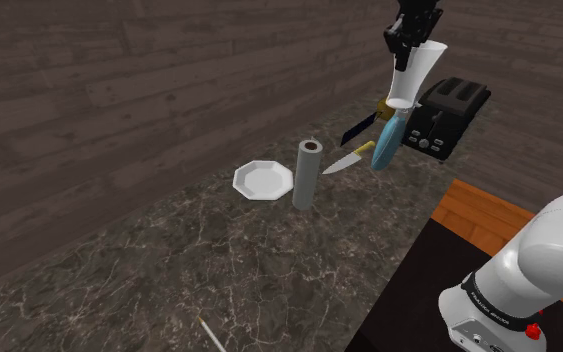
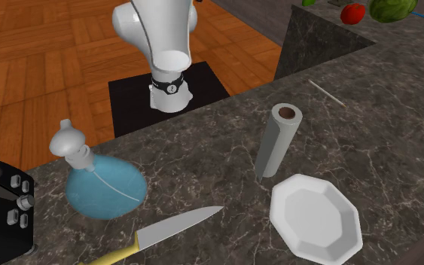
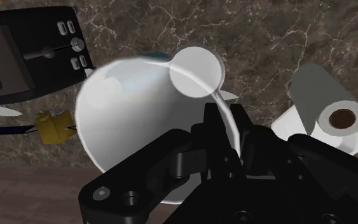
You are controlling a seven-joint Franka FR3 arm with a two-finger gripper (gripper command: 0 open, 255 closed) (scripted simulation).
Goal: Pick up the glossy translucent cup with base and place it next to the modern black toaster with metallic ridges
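- One gripper (image 1: pixel 413 40) clamped on the rim of one pale cup (image 1: pixel 419 72), held tilted in the air, base down.
- One black toaster (image 1: pixel 454 110) just below the gripper.
- Farther from the gripper: two knives, a bright knife (image 1: pixel 341 163) and a dark knife (image 1: pixel 357 129); one plate (image 1: pixel 262 181); one paper roll (image 1: pixel 307 175).

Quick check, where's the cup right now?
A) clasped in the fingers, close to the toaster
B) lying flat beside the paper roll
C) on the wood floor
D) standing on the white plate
A: in the wrist view the fingers clasp the rim of the cup, and the shoulder view puts it right by the toaster.
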